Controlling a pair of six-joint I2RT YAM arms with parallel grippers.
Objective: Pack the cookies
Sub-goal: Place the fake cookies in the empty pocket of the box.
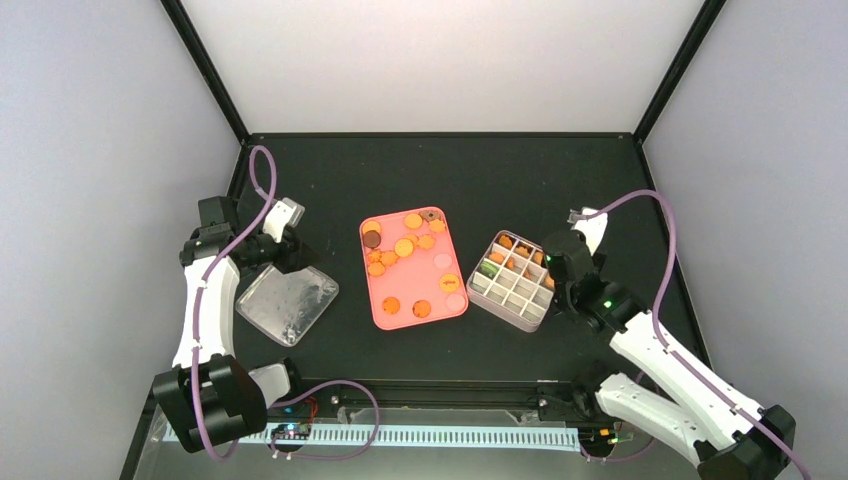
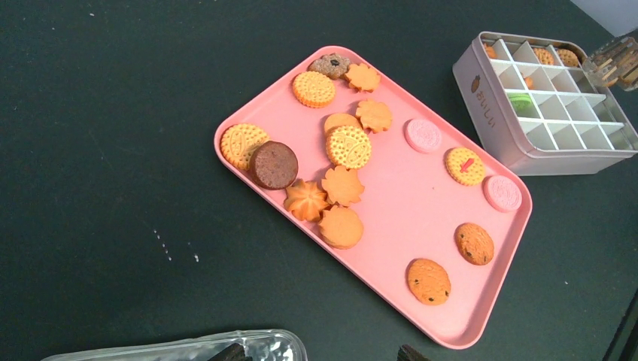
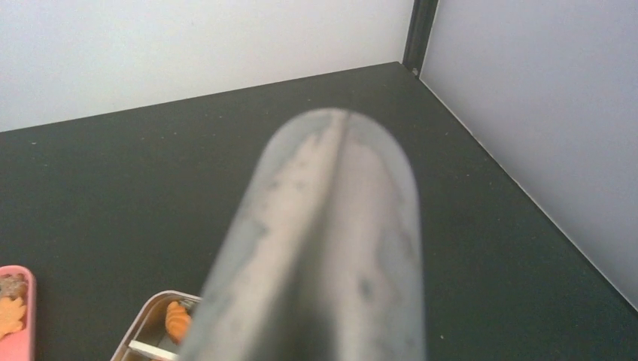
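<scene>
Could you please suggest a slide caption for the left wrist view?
Assorted cookies scattered on a pink tray, a partly filled divided box beside it on the black table.

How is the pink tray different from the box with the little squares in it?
The pink tray is flat and shallow; the pale box has taller walls. The tray is one open space with cookies lying loose; the box is split into small compartments, only some filled. The tray is pink; the box is greyish white. Both sit on the black table and hold cookies.
</scene>
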